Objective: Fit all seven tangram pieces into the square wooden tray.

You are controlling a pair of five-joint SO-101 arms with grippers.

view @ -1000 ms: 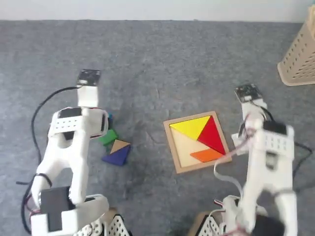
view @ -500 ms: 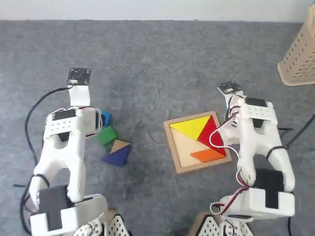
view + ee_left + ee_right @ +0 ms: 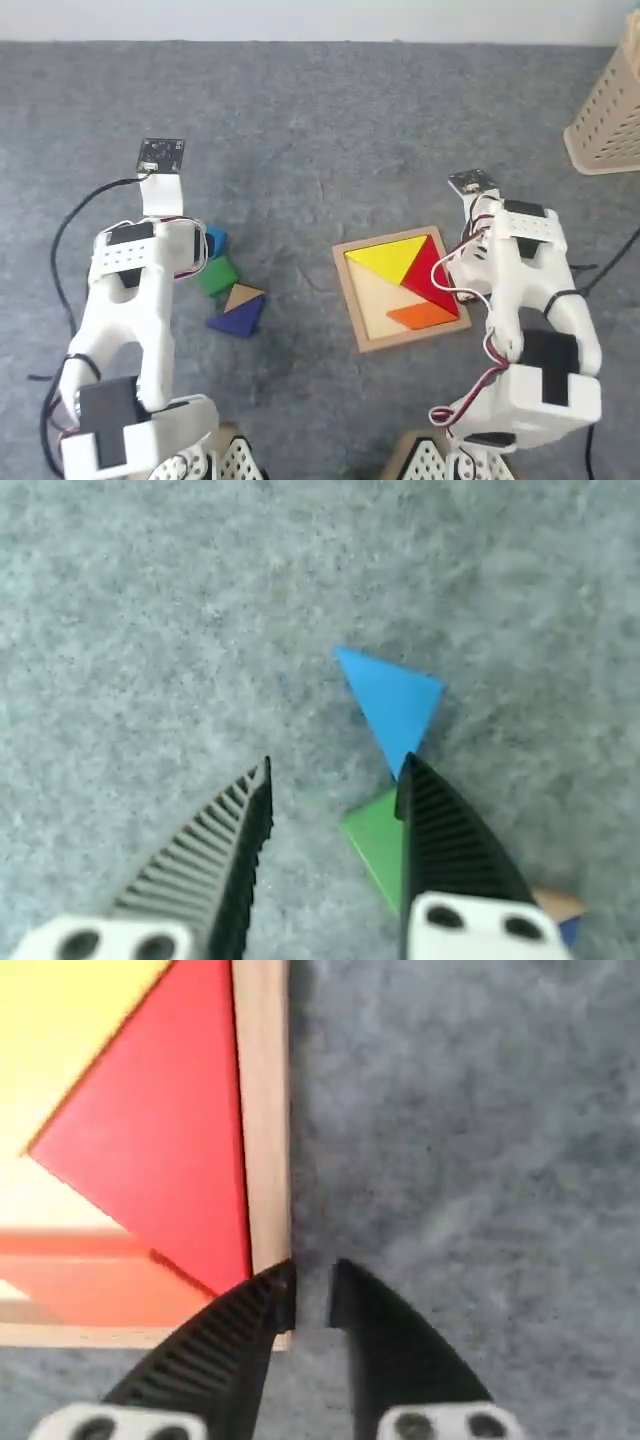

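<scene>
Right claw (image 3: 312, 1278) is almost pinched together, just a sliver of gap, tips at the wooden tray (image 3: 262, 1110) rim beside the red triangle (image 3: 160, 1150). A yellow piece (image 3: 70, 1030) and an orange piece (image 3: 80, 1280) sit inside too. Left claw (image 3: 337, 770) is partly open over the grey carpet (image 3: 150, 600), right by the blue triangle (image 3: 395, 700) and the green piece (image 3: 378, 840), maybe a square.

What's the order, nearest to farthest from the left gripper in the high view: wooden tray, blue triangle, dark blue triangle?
1. Blue triangle, just ahead of the left gripper.
2. Dark blue triangle, back toward that arm's base.
3. Wooden tray, across by the right arm.
</scene>
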